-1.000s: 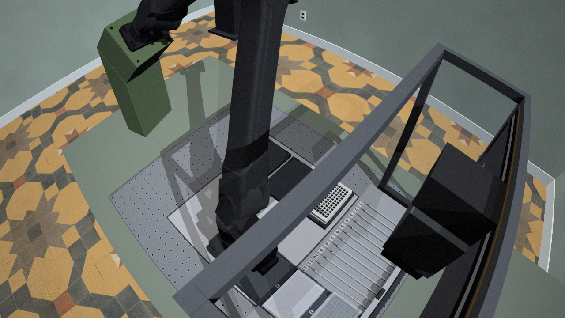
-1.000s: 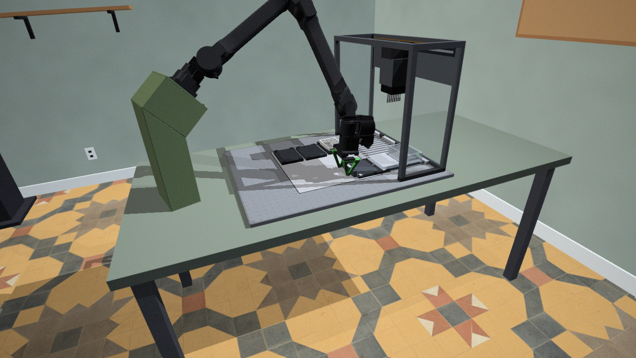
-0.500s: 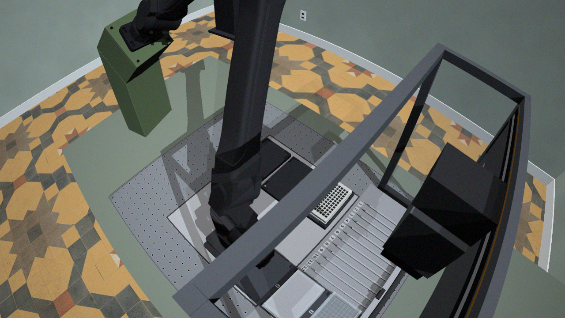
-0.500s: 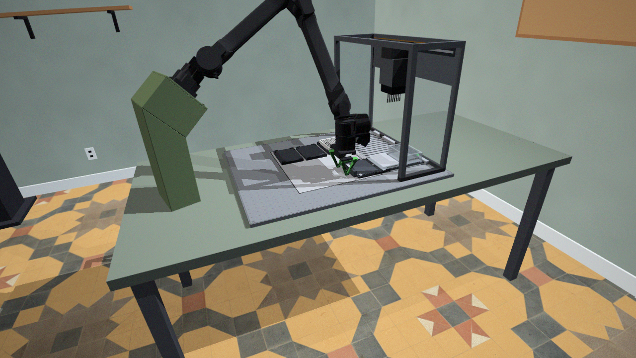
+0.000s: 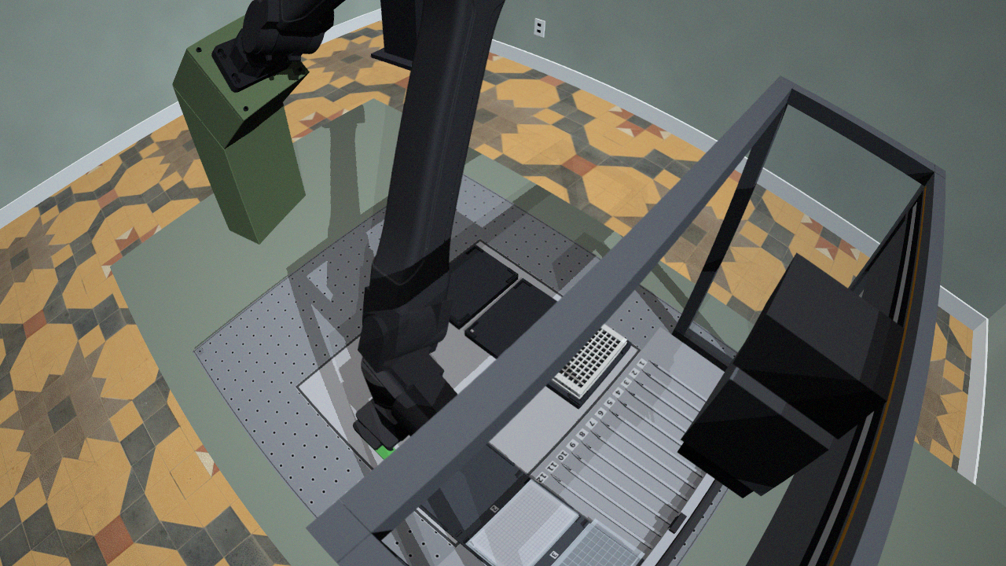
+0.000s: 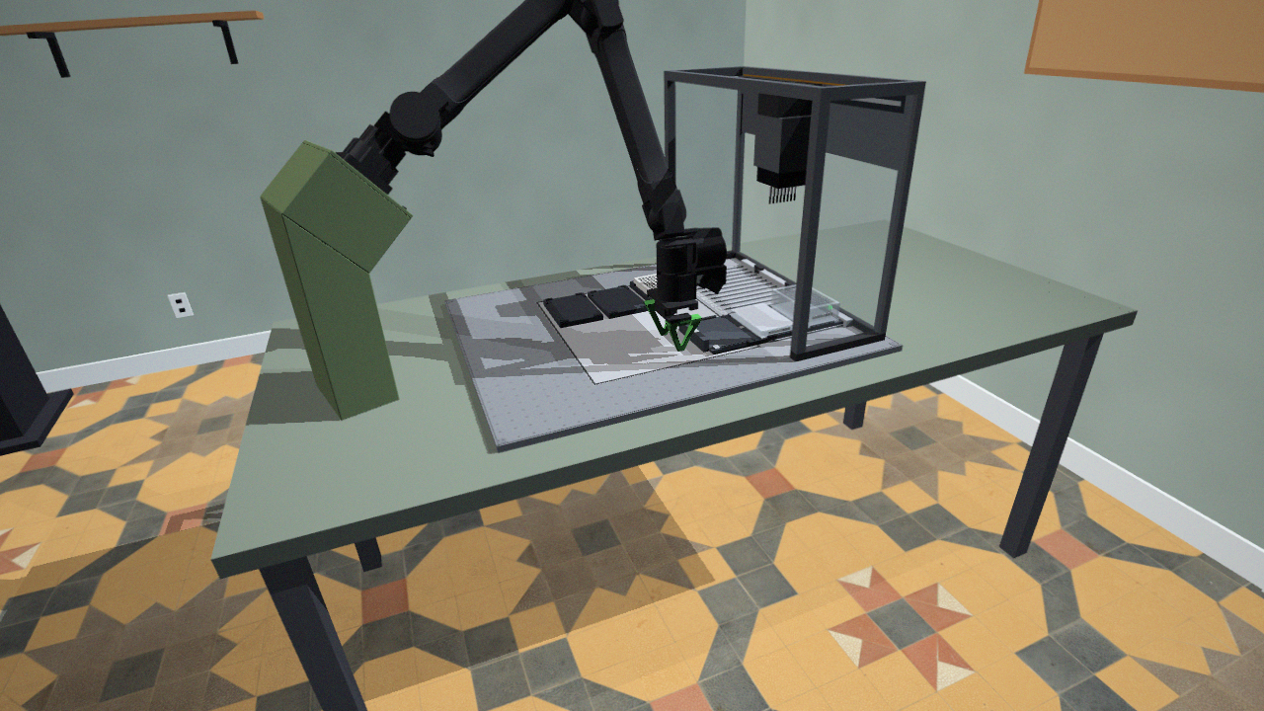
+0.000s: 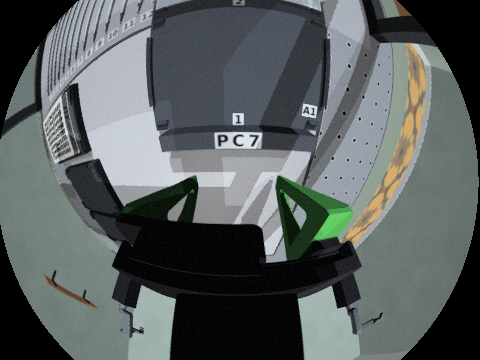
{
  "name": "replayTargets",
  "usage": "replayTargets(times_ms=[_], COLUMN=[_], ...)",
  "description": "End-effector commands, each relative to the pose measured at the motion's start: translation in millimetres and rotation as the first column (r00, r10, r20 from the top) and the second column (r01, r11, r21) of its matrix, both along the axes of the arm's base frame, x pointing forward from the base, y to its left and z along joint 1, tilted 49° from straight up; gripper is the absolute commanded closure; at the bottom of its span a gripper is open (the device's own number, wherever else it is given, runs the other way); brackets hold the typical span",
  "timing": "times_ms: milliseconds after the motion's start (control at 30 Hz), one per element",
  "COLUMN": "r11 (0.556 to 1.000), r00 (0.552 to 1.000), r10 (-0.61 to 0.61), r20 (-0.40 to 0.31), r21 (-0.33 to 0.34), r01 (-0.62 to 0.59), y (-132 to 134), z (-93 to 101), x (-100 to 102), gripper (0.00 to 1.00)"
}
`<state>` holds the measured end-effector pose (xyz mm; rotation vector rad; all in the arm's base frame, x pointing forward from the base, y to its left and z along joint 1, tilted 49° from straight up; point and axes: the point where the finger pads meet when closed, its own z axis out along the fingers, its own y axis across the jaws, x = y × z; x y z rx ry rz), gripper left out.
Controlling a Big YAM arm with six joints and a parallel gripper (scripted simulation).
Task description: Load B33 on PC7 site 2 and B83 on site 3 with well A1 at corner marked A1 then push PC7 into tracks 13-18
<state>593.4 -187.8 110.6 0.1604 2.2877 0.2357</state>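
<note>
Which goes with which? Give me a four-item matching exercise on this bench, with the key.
Things:
1. end effector
2. site 1
3. 96-well plate
4. head

States:
a. white, on a nest
b. open, by the PC7 label
c. dark, bare, A1 mark at one corner
d. hangs inside the frame

Pairs: 1-b, 2-c, 3-a, 4-d
</note>
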Motion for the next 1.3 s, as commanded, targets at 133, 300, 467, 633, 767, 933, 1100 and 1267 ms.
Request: replayTargets(times_ms=[133, 300, 467, 633, 767, 933, 1100, 1267], r11=[1.0, 1.0, 1.0, 1.0, 1.0, 1.0, 1.0, 1.0], r00=[1.0, 1.0, 1.0, 1.0, 1.0, 1.0, 1.0, 1.0], r10=[-0.012, -0.011, -0.012, -0.012, -0.012, -0.012, 0.019, -0.01], r20=[0.021, 0.021, 0.021, 0.021, 0.021, 0.021, 0.016, -0.006], r21=[-0.014, -0.014, -0.015, -0.015, -0.015, -0.016, -0.014, 0.0], r01=[0.013, 0.012, 0.012, 0.012, 0.012, 0.012, -0.019, 0.01], y=[-13, -14, -16, -18, -19, -20, -6, -21], z=[22.4, 35.0, 47.6, 57.7, 65.3, 77.9, 82.8, 68.0], x=[-17, -32, -48, -60, -69, -84, -87, -89], gripper=[0.2, 0.2, 0.2, 0.2, 0.2, 0.2, 0.2, 0.2])
